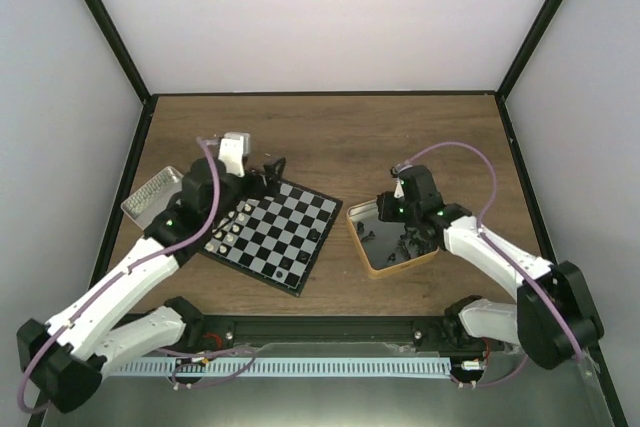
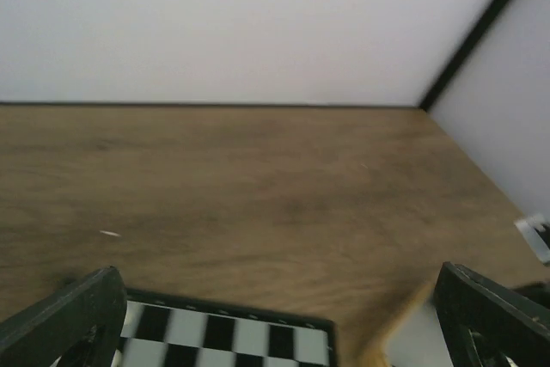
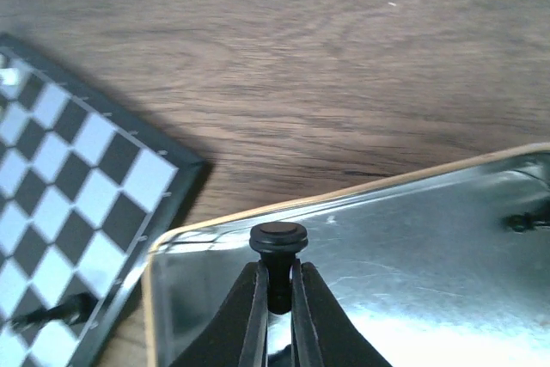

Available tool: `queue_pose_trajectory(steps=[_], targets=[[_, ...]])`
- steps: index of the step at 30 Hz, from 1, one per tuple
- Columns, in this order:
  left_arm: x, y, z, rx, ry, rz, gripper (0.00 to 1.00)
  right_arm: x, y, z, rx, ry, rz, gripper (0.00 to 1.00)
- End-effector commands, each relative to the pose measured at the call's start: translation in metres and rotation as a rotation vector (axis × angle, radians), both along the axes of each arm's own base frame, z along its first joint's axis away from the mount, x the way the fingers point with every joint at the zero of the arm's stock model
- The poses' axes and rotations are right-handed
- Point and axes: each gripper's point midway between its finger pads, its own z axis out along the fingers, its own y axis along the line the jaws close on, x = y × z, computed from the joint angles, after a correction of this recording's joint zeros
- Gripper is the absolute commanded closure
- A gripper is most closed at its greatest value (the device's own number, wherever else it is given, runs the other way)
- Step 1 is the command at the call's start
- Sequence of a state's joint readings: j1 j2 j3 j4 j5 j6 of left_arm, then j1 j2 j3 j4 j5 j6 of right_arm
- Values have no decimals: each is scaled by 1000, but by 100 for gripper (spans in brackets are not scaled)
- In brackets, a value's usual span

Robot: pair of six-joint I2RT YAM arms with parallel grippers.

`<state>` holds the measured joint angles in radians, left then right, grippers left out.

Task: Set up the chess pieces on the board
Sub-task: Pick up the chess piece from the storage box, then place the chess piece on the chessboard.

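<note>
One at a time: pinched black piece (image 3: 278, 239) over tin (image 3: 430, 238) with right gripper (image 3: 278, 288), bound for board (image 3: 77, 169); held left gripper (image 2: 279, 315) spread.

The board (image 2: 225, 337) (left wrist view) is cut off at bottom.

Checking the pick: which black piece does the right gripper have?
The black piece pinched upside down in the right gripper, over the gold-rimmed tin; the other pieces sit free in the tin or on the board.
</note>
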<state>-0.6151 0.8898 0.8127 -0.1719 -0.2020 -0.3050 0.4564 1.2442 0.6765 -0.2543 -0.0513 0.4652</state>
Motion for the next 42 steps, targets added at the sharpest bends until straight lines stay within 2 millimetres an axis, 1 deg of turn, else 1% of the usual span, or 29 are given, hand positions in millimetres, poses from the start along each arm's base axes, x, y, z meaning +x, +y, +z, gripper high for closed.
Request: queue_pose_trajectory(steps=[1, 4, 7, 10, 14, 16, 18, 19, 22, 23, 24, 25, 29, 32, 36, 40, 42], targets=[[-10, -59, -5, -128, 152, -274, 0, -7, 25, 37, 139, -126, 146, 97], [-15, -92, -16, -218, 259, -419, 0, -12, 36, 62, 202, -215, 232, 98], [-21, -118, -15, -309, 324, -549, 0, -20, 46, 92, 259, -329, 318, 99], [-19, -131, -19, -348, 368, -588, 0, -27, 56, 116, 305, -397, 400, 99], [-12, -141, -22, -351, 431, -602, 0, -35, 71, 132, 360, -406, 495, 98], [-17, -149, -26, -378, 487, -645, 1, -37, 78, 135, 376, -391, 523, 97], [-17, -154, -34, -410, 547, -648, 9, -37, 87, 140, 374, -384, 556, 96], [-16, -155, -40, -419, 583, -636, 15, -37, 92, 142, 371, -383, 573, 96], [-13, -155, -61, -417, 657, -599, 27, -37, 107, 145, 358, -379, 619, 96], [-13, -156, -64, -423, 672, -596, 29, -37, 111, 145, 354, -375, 633, 96], [-13, -157, -66, -430, 683, -596, 34, -36, 116, 144, 351, -372, 646, 96], [-13, -156, -68, -437, 691, -590, 39, -36, 120, 143, 349, -365, 655, 96], [-9, -149, -68, -446, 678, -538, 48, -39, 132, 144, 354, -363, 693, 96], [-9, -144, -66, -471, 659, -523, 53, -39, 135, 142, 355, -361, 703, 96], [-11, -142, -67, -489, 665, -527, 63, -38, 137, 142, 361, -359, 695, 96], [-13, -142, -71, -494, 676, -525, 65, -35, 138, 145, 377, -366, 679, 96], [-14, -142, -71, -493, 678, -530, 68, -34, 139, 145, 381, -366, 672, 96]])
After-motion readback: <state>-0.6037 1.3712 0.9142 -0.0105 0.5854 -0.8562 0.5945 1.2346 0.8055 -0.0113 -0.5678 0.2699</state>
